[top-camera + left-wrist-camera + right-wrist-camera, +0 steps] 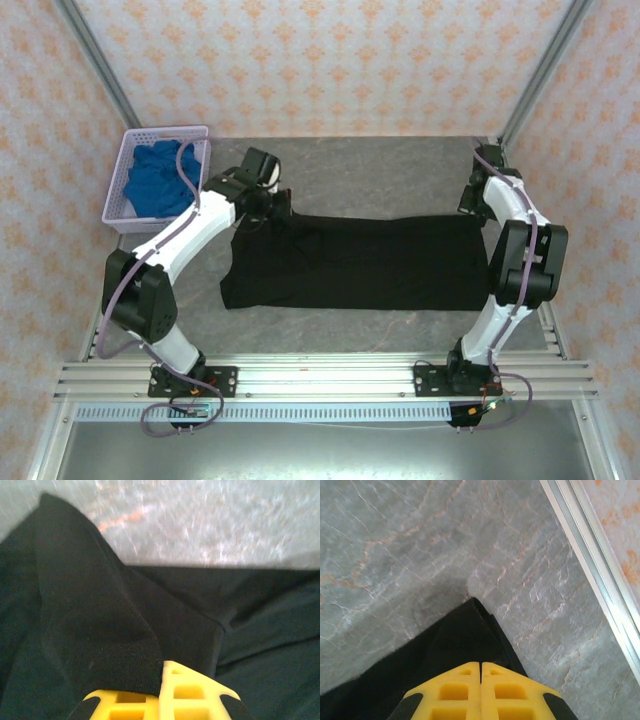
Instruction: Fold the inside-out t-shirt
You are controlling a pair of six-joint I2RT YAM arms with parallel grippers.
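The black t-shirt (350,262) lies as a flat band across the worktop (380,160) between the arms, probably so its far edge can be carried over evenly. At that edge's corners the left hand (162,666) and right hand (481,664) each pinch fabric, closed tight on it

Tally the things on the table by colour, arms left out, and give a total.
Black: 1, the t-shirt spread across the table
Blue: 1, the cloth bundle in the basket
Lavender: 1, the basket at the far left
Total: 3
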